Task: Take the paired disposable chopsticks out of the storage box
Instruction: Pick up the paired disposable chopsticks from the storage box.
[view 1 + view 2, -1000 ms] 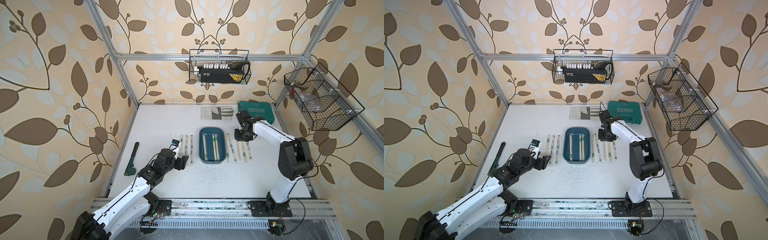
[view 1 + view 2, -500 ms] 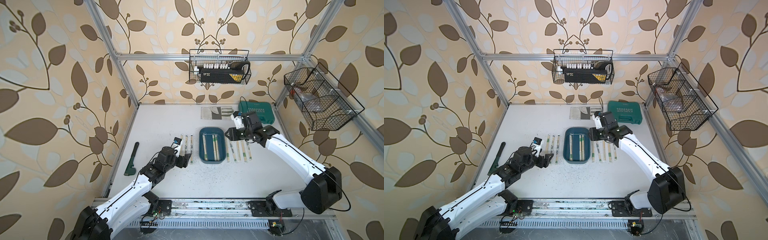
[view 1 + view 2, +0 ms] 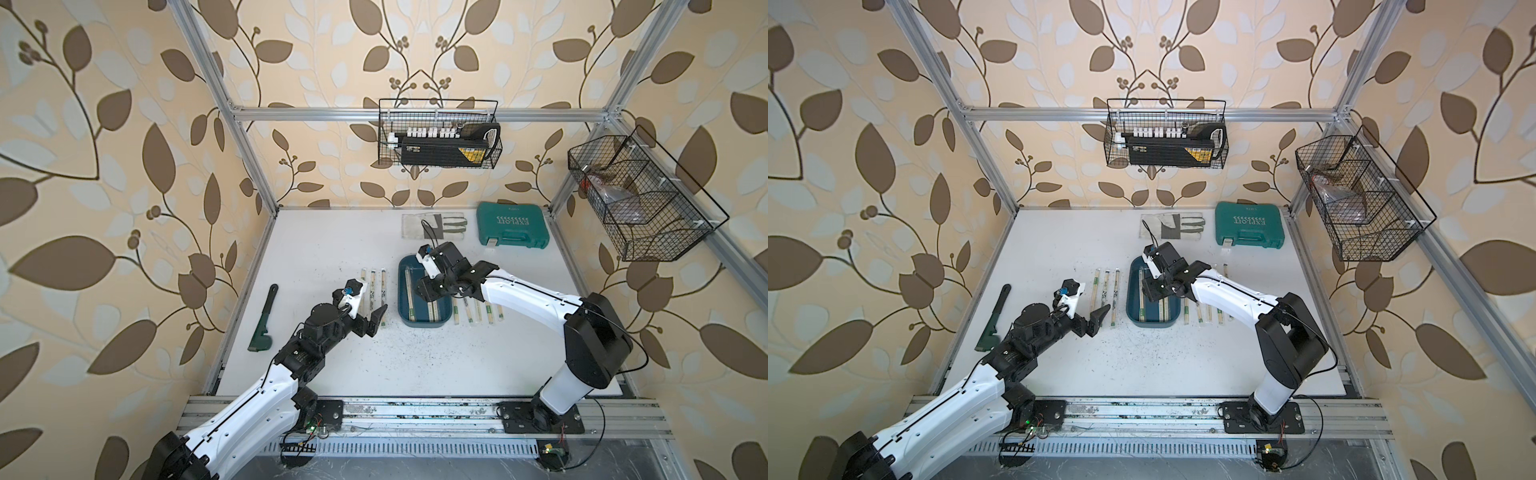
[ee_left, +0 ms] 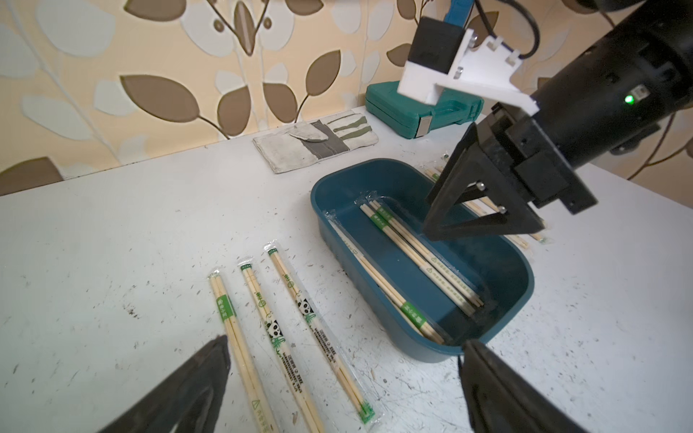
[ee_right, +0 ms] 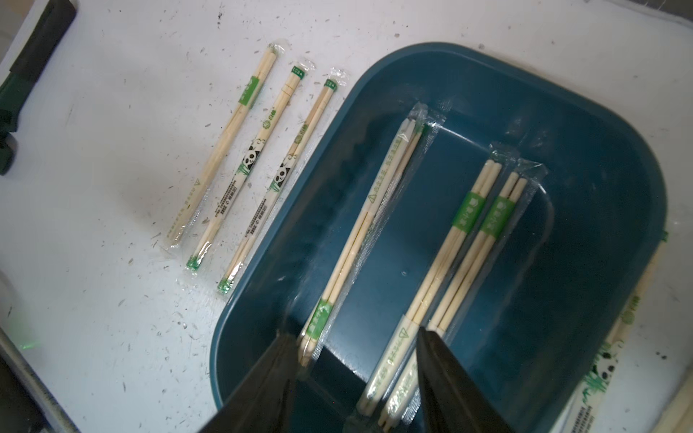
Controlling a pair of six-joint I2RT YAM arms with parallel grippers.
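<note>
Top views, both: storage box (image 3: pixel 424 324) on table (image 3: pixel 332 241), right gripper (image 3: pixel 428 293) over it, left gripper (image 3: pixel 370 316) near three paired disposable chopsticks (image 3: pixel 383 286) laid beside the box. Left wrist: left jaws spread wide, empty. Right wrist: right jaws parted, gripping nothing, tips low over three more pairs inside the box.

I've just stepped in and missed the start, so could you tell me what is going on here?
Two robot arms are emptying a blue tray of wrapped chopsticks. Three pairs lie inside; a left row of three lies on the table at the robot's left of it, and a longer right row on the other side. The right gripper hangs over the tray, jaws apart, gripping nothing. The left gripper is wide open and empty, hovering by the left row.
</note>
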